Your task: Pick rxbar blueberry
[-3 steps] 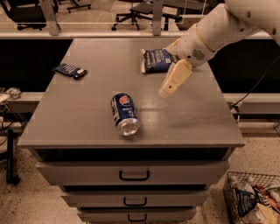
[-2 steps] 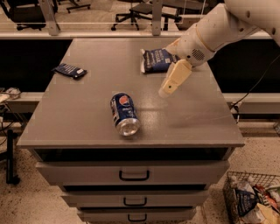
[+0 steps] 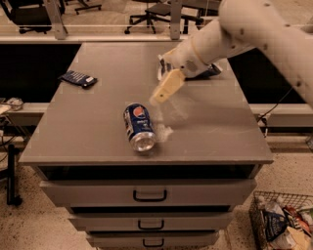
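The rxbar blueberry (image 3: pixel 77 78) is a small flat dark navy bar lying at the far left of the grey cabinet top (image 3: pixel 98 141). My gripper (image 3: pixel 164 90) hangs over the middle of the top, just right of and above a blue Pepsi can (image 3: pixel 138 126) that lies on its side. The gripper is well to the right of the bar and holds nothing that I can see. A puffy blue chip bag (image 3: pixel 208 71) at the back right is mostly hidden behind my arm.
The cabinet has several drawers with dark handles (image 3: pixel 149 196) at its front. A wire basket (image 3: pixel 283 224) with packets stands on the floor at the lower right. Office chairs (image 3: pixel 151 12) stand behind the cabinet.
My gripper and arm have swung left across the top, from near the chip bag toward the Pepsi can. The arm now covers most of the chip bag. The bar and can have not moved.
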